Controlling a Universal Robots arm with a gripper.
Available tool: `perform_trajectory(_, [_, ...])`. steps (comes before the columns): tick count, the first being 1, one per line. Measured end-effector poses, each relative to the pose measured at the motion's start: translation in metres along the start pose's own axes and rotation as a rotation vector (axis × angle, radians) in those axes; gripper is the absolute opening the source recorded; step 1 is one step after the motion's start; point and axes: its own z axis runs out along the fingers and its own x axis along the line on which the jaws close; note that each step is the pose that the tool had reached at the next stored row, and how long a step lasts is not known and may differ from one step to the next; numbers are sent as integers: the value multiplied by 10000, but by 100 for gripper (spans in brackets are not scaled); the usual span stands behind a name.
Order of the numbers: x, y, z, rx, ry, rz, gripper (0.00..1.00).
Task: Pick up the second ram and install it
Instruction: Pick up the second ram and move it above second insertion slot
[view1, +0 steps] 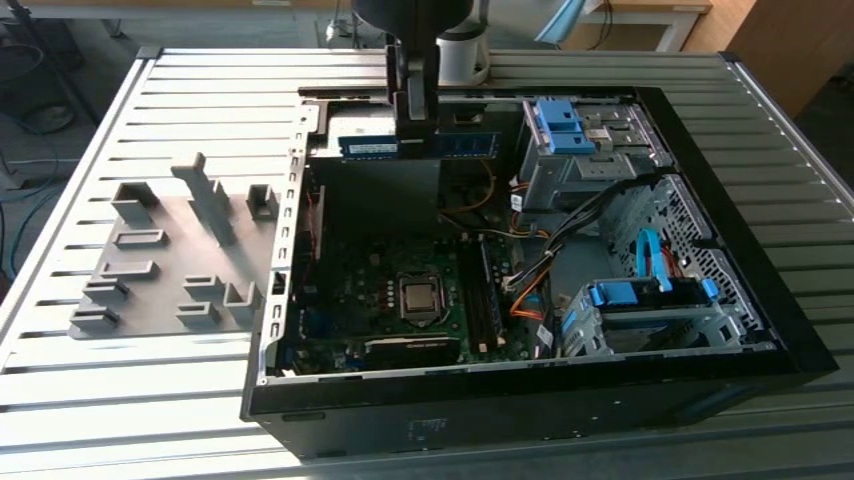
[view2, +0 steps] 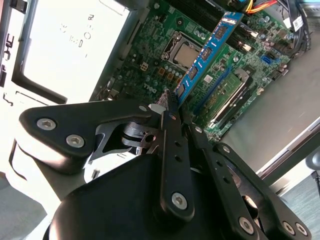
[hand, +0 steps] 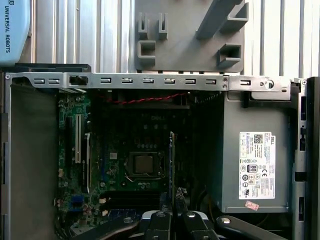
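Closest to me, in the second wrist view, the black two-finger gripper (view2: 172, 102) is clamped near the middle of the second ram (view2: 207, 55), a thin blue circuit-board stick with dark chips. The stick reaches out over the green motherboard (view2: 160, 55) without touching it. In the first wrist view I see the ram (hand: 172, 160) edge-on as a thin dark line rising from the gripper (hand: 173, 200), just beside the square silver processor socket (hand: 144, 164).

In the upper centre of the exterior view, the gripper (view1: 416, 135) holds the ram (view1: 467, 145) level above the far end of the open black computer case (view1: 534, 400).

The case lies on its side. It holds the motherboard (view1: 387, 280), bundled cables and two metal drive cages with blue latches (view1: 561, 125) towards the exterior view's right. A grey power supply box with a white label (hand: 255, 160) shows in the first wrist view.

At the exterior view's left, just beside the case, a grey plastic holder tray with upright slotted posts (view1: 160, 260) rests on the ribbed metal table (view1: 134, 400).
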Motion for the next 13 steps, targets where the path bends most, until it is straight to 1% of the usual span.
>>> perform_trajectory(13, [0,-105,1,0,0,0,14])
